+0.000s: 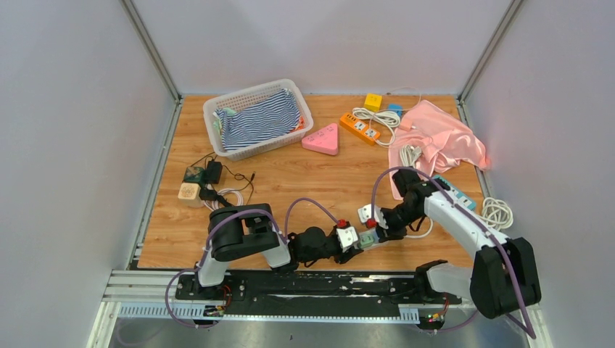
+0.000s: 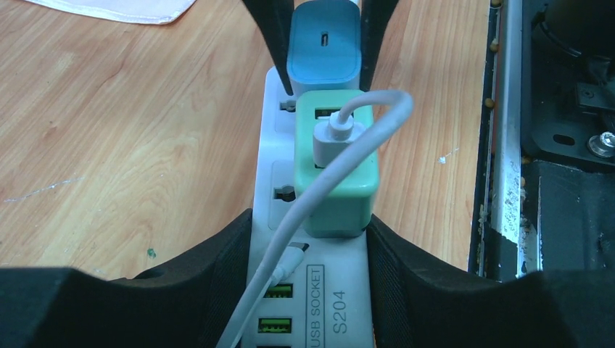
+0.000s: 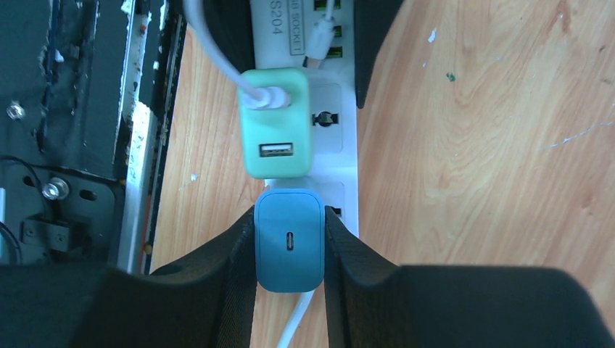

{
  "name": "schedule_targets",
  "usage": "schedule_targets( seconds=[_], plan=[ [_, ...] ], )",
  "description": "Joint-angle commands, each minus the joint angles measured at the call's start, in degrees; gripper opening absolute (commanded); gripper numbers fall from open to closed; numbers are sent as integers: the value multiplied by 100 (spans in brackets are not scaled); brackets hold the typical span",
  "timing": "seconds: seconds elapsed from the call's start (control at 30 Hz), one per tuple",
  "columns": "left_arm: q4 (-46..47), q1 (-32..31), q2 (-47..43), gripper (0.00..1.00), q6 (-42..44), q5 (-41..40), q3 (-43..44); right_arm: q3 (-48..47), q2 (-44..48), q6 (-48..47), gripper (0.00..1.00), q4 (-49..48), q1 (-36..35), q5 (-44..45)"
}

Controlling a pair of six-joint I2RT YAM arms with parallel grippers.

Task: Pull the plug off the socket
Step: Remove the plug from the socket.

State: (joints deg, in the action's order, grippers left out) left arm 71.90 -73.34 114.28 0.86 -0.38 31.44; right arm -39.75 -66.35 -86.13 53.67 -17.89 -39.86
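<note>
At the table's left edge a small cream cube socket (image 1: pixel 189 191) lies beside a black adapter (image 1: pixel 214 172) and its tangle of thin black leads. Behind them, a white plastic mesh basket (image 1: pixel 215 114) holds a blue-and-white striped cloth (image 1: pixel 257 119) that fills most of it. Further right lie a pink triangular block (image 1: pixel 323 139), an orange power strip (image 1: pixel 360 128), a yellow cube (image 1: pixel 373 101), a crumpled pink cloth (image 1: pixel 444 141) and, by the right wall, a coiled white cord (image 1: pixel 497 212). All of these sit well away from the two grippers.

Near the table's front edge, the left gripper (image 2: pixel 308 221) pinches the long sides of a white power strip (image 2: pixel 348 304) at its USB end. A mint-green cube adapter (image 2: pixel 337 192) stands in the strip just beside the blue plug (image 2: pixel 324 43), with a white USB cable (image 2: pixel 290 239) looping out of its top. The right gripper (image 3: pixel 290 217) is pressed onto the two flanks of the blue plug, which stands on the strip at the end away from the USB ports.

The overhead view shows only that the two grippers meet over the strip. The wrist views show both grips. Both wrist views show the green adapter's spare USB port.
</note>
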Motion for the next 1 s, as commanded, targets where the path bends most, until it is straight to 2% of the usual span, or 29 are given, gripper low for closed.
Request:
schedule_targets(
  seconds=[0.0,0.23,0.47,0.57,0.67,0.83,0.97],
  plan=[
    [-382,-22,204,0,-7,3,64,-323,-453,677,0,-205,90,-391],
    [-407,-22,209,0,2,2,71,-379,-589,931,0,-222,99,-496],
    [-396,-27,206,0,4,3,64,-52,135,-530,0,205,110,-762],
    [-396,-22,207,0,4,106,70,-14,295,-762,0,294,140,-778],
    [-396,-22,204,0,2,115,72,-87,201,-724,0,346,167,-755],
    [-406,-22,200,0,4,109,66,-344,-281,-7,0,223,222,-655],
    [-407,-22,208,0,2,120,72,-445,-527,166,0,225,231,-536]
  ],
)
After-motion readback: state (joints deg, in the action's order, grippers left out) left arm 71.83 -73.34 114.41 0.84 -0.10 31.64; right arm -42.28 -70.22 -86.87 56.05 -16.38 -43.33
